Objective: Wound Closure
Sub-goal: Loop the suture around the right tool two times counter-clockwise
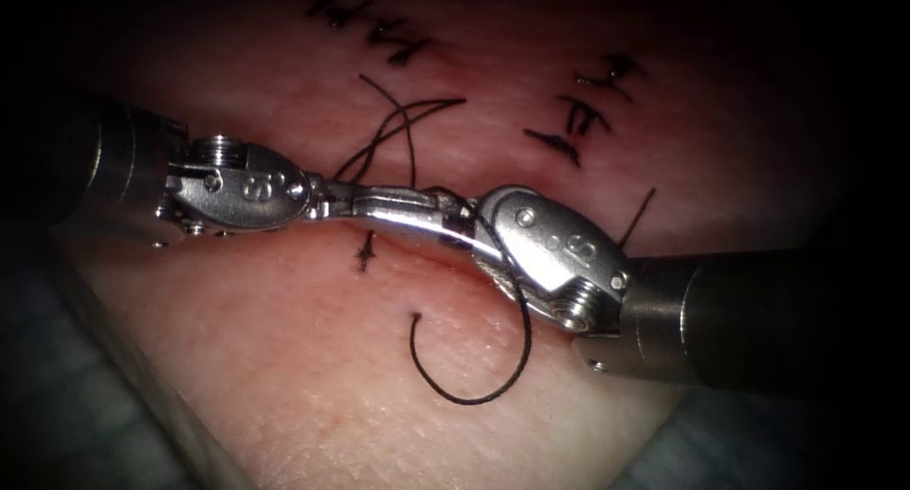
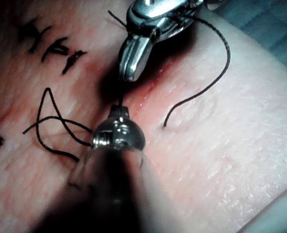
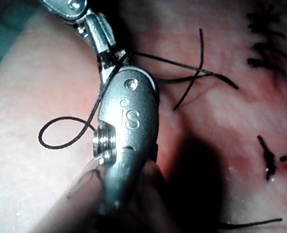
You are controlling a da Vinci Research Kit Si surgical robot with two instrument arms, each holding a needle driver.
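With both grippers meeting over the cut [image 1: 417, 253], thread [image 1: 474, 395] looped round your right gripper [image 1: 455, 226], I cannot tell either's grip; keep tension gentle.

An engraved mark reading roughly "S" beside small circles is seen on the silver metal wrist housing of the left arm's pincer [image 1: 379, 204] in the endoscope view. A similar mark, seemingly "S", is stamped on the silver metal wrist housing of the right arm's pincer [image 1: 445, 220]; in the right wrist view it is read as "iS". The black marks on the pale pink tissue [image 1: 284, 376] cannot be read as letters.
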